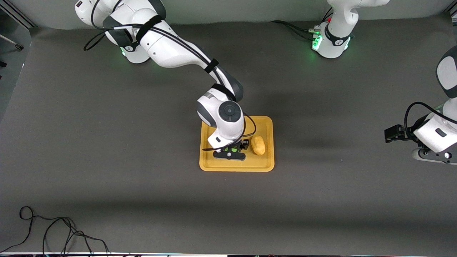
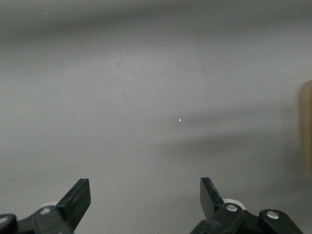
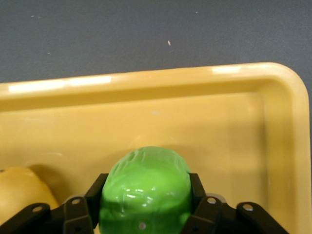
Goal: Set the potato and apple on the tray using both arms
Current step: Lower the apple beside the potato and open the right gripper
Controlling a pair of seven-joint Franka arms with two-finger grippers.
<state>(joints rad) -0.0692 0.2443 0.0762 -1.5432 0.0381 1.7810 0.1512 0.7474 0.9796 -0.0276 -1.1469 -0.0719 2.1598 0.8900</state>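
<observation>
Placing the apple (image 3: pixel 145 187) is the step in hand: right gripper (image 1: pixel 230 152) is down over the tray (image 1: pixel 236 166), fingers clamped on the green fruit from both sides. Can't tell if the apple's bottom touches the tray floor yet or sits just above it. Potato (image 1: pixel 258 145) already lies on the tray, just beside the right gripper, toward the left arm's end. So task looks nearly done, only the release left.

Next move, my read: open fingers w/o nudging anything, then lift straight up. Apple is roundish so it may roll a bit once freed; low rim should stop it.

Edges/room:
- Potato is close to the gripper on one side, so opening wide could bump it. Small opening is safer.
- Tray floor toward the right arm's end of the gripper looks bare in the wrist view, room there if the apple rolls.
- Rim nearest the front camera is near the gripper in the front view; no sideways drag that way.
- Space above the tray is open except for the right arm itself.

Left gripper (image 2: pixel 145 196) waits well apart from the tray at the left arm's end of the table (image 1: pixel 107 142), fingers spread wide, nothing between them, only bare grey surface under it.
</observation>
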